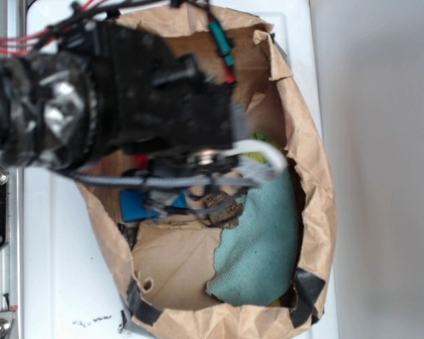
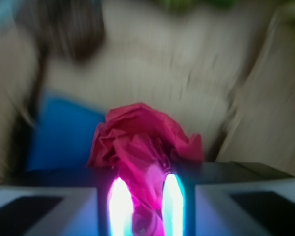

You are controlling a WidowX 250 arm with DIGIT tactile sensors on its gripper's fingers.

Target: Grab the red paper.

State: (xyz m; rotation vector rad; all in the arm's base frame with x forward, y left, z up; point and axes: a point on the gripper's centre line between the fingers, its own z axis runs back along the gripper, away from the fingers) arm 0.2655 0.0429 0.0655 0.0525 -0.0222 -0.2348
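Clearly the gripper (image 2: 145,206) was already inside the paper bag (image 1: 307,141), and in the wrist view its two bright fingers (image 2: 119,206) stood on either side of the red paper (image 2: 145,147), with crumpled red folds pressed between them; I judged it clamped on the wad, though the blur left the firmness of the hold uncertain. The red paper was held in the fingers toward the left wall, near the blue block (image 2: 64,132) that lay on its left side in that view. In the exterior view the arm (image 1: 127,99) covered nearly all of the wad, so only a sliver of red showed beneath it, near the blue block and the small brown wad (image 1: 221,207). A green cloth (image 1: 261,247) filled the bag's lower right corner. To finish this step well, I thought the fingers should pinch the bulk of the wad rather than a loose outer fold, since thin paper could tear or slip free. The lift would best go straight up, clear of the block and the bag's soft walls, so that nothing was dragged along. No brand, label or writing could be read on any surface; the bag, the block and the cloth all looked plain.
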